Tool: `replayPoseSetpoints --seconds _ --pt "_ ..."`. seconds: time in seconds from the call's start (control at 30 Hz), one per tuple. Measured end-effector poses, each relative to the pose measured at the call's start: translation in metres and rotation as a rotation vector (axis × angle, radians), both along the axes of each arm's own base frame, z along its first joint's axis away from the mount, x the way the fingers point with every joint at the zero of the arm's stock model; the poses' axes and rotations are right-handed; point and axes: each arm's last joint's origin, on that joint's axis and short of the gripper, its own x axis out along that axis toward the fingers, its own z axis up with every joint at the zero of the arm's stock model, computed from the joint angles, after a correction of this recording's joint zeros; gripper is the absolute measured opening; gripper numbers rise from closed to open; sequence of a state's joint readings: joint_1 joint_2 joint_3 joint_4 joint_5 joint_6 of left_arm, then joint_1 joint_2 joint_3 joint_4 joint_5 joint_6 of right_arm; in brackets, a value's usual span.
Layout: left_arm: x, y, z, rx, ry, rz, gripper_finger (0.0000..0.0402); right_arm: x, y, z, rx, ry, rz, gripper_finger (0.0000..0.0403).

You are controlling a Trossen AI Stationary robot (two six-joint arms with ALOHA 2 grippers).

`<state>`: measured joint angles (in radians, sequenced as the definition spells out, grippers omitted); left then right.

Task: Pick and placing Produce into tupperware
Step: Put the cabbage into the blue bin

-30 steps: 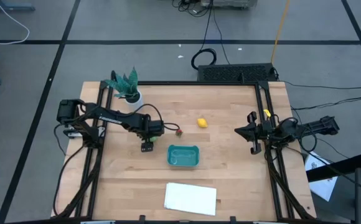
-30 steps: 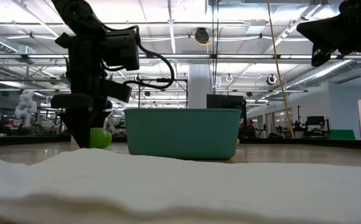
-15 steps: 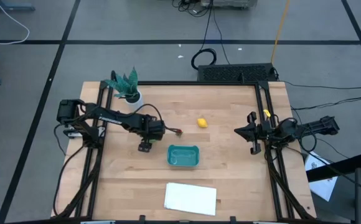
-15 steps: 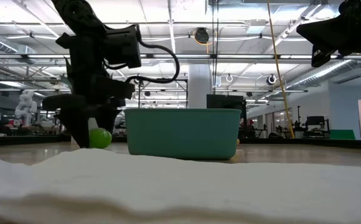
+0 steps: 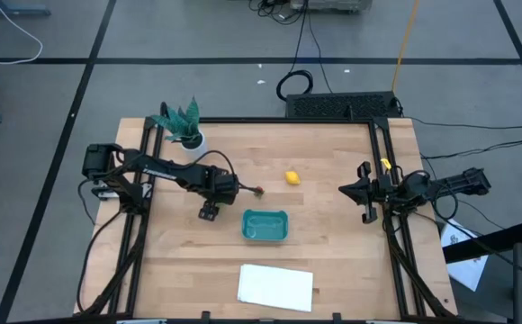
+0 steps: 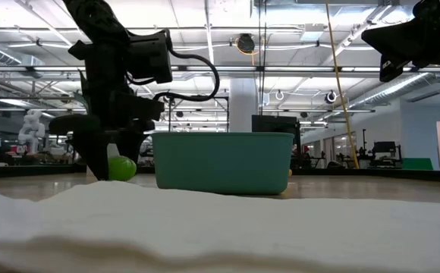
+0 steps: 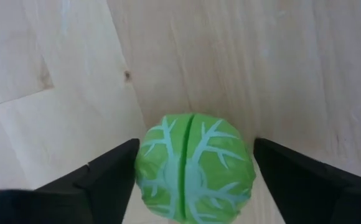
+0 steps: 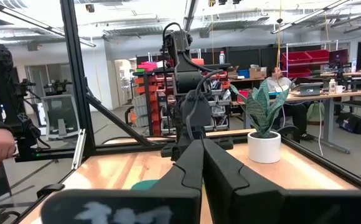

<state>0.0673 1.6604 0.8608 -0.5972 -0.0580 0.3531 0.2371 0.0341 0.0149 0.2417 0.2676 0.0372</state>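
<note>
My left gripper (image 7: 196, 146) is open and points down over the round light-green produce (image 7: 196, 168), one finger on each side of it. The green piece sits on the table, left of the tupperware in the low view (image 6: 121, 168), and is hidden under the arm in the high view. The teal tupperware (image 5: 265, 225) stands mid-table. The red piece (image 5: 258, 190) and the yellow lemon (image 5: 292, 177) lie on the wood beyond it. My right gripper (image 5: 346, 189) is shut and hovers above the table's right side. My left gripper comes at the green produce from above, and its fingers (image 7: 115, 171) flank the piece's widest part close to its sides. I cannot tell whether they touch it. The piece rests on the table.
A potted plant (image 5: 184, 121) stands at the far left corner. A flat white sheet (image 5: 275, 286) lies near the near edge. Metal frame rails run along both sides of the table. Bare wood lies between the tupperware and my right gripper.
My left gripper has turned a little about its wrist while staying over the green produce. In the low view its fingers now stand slightly narrower around the piece. The produce, the tupperware and the right arm have kept still.
</note>
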Motion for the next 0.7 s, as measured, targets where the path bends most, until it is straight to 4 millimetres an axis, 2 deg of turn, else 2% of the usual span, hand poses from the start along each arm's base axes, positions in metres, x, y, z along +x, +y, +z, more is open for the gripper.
replayPoseSetpoints --seconds 0.23,0.37,0.57,0.7 --pt "-0.001 -0.001 0.0 -0.01 0.004 -0.002 0.0243 0.0 0.0 0.0 0.0 0.0 0.0 0.0" --pt "-0.001 -0.001 0.0 -0.01 0.006 -0.002 0.0217 0.0 0.0 0.0 0.0 0.0 0.0 0.0" --pt "-0.001 -0.001 0.003 -0.01 -0.007 0.01 0.0235 0.0 0.0 0.0 0.0 0.0 0.0 0.0" --pt "0.001 -0.001 0.014 0.006 -0.04 0.009 0.0242 0.0 0.0 0.0 0.0 0.0 0.0 0.0"
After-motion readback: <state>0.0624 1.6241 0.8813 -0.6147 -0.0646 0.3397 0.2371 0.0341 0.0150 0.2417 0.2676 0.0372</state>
